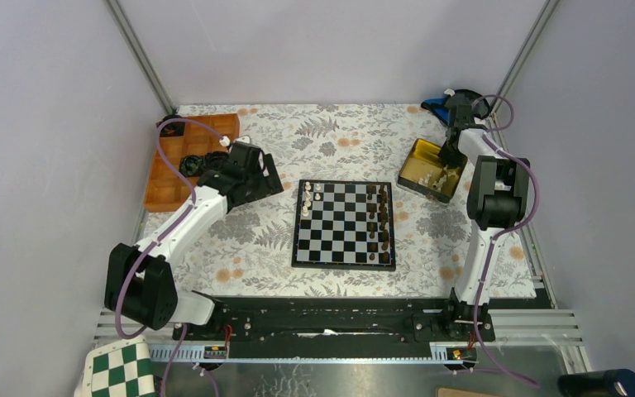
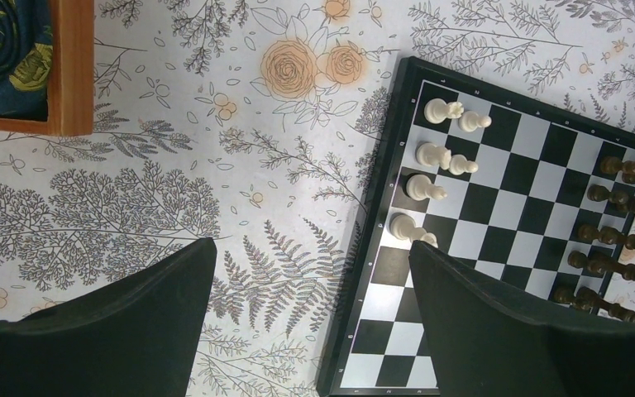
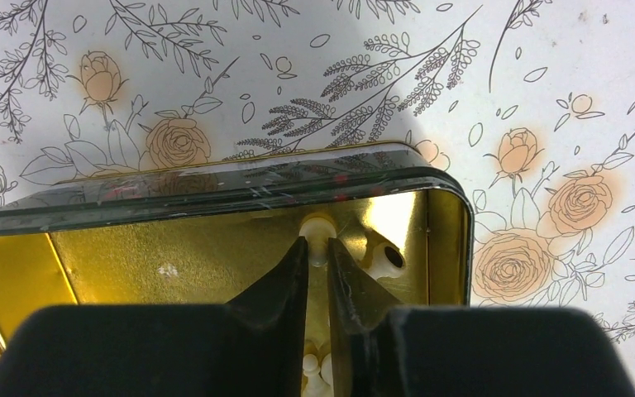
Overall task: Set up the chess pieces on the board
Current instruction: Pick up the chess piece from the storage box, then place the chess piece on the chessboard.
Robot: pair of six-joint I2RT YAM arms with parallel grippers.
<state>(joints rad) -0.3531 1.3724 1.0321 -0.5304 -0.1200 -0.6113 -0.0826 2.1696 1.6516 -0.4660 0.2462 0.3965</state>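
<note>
I work on a table covered by a white cloth [image 1: 252, 248] with grey leaves and orange roses. Pale grey walls [image 1: 314, 50] stand close on three sides, with a metal pole [image 1: 139, 56] in each far corner. The board [image 1: 344, 265] lies flat in the middle of the cloth. A few white chess pieces [image 1: 312, 198] stand along the board's left edge, near its far corner, and dark pieces [image 1: 378, 217] stand along its right edge. My left gripper [image 2: 307, 248] hangs above the cloth just left of the board, with its two fingers [image 2: 99, 331] wide apart and holding nothing. Its right finger tip sits over the board's left edge, close to the white chess pieces. Left of the board and farther back is an orange-brown tray [image 1: 183, 165] with something dark in it. Right of the board, by its far corner, is a gold tin [image 1: 417, 161] with a dark rim. My right gripper [image 3: 317, 248] reaches down into that tin, its fingers nearly together, pinching one white piece [image 3: 317, 230] between the tips. Some loose pieces [image 3: 384, 260] lie in the tin beside it. On the near side of the board, past my bases, a green-and-white checkered board [image 1: 120, 370] peeks in at the left.
</note>
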